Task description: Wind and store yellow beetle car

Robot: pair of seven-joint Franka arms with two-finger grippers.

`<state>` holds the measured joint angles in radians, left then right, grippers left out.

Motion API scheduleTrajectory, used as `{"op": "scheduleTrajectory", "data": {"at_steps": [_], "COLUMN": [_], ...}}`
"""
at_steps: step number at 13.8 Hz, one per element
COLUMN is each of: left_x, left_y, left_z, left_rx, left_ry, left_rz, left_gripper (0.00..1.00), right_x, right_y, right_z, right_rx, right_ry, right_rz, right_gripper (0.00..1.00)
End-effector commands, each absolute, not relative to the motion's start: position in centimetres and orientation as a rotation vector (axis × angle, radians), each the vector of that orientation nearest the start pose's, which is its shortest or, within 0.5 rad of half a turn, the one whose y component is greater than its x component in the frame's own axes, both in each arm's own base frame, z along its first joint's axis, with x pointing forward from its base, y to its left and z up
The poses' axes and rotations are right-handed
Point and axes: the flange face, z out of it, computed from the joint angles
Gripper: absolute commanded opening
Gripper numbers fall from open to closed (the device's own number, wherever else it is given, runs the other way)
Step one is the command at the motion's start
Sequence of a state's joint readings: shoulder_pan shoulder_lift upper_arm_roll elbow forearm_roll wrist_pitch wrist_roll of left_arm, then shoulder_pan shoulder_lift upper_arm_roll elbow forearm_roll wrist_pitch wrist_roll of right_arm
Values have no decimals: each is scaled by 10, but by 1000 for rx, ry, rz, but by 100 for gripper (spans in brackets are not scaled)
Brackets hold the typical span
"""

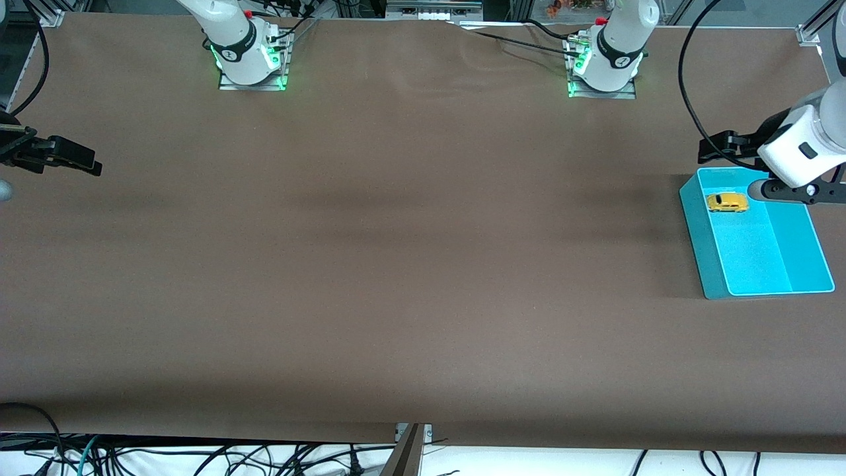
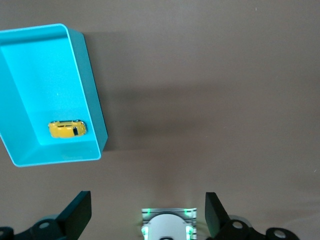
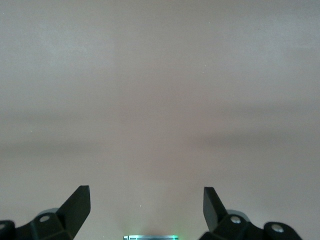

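The yellow beetle car (image 1: 727, 202) lies inside the turquoise bin (image 1: 691, 228), on its floor at the end farther from the front camera. The bin stands at the left arm's end of the table. In the left wrist view the car (image 2: 66, 129) shows alone in the bin (image 2: 93, 100). My left gripper (image 1: 735, 168) is open and empty, up in the air beside the bin's edge toward the robot bases; its fingers (image 2: 80, 212) stand wide apart over bare table. My right gripper (image 1: 80, 160) is open and empty, waiting over the right arm's end of the table, with only bare table under it (image 3: 146, 212).
A brown cloth (image 1: 410, 264) covers the whole table. The two arm bases (image 1: 251, 59) (image 1: 605, 66) stand along the edge farthest from the front camera. Cables hang below the edge nearest the camera (image 1: 198, 456).
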<state>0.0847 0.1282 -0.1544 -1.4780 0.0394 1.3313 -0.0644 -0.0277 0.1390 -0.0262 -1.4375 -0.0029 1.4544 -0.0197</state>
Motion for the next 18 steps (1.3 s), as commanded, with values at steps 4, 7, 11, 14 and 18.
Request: {"op": "scheduleTrajectory", "data": {"at_steps": [4,7,11,14,18], "left_x": [573,572,569,569,570], "left_y": [-65,-64,-60,-54,-37], "left_z": [596,586,598,597,595], "left_rx": [-3096,-3102,-3106,-3105,-3129], "left_ry": [-69,-74,-63,-81,-127], "left_rz": [236,163,135,142,158], "left_gripper": [100,100,100,100,100], "right_x": [586,586,586,586,586], "right_y": [-31,-33,-33,-32,-31], "right_z": [601,601,601,601,601], "right_rx": [-3145,-3145,-3145,-3145,-3144], "right_ry": [39,47,47,42,39], "right_rz": [175,175,175,175,174], "right_gripper": [100,100,100,100,100]}}
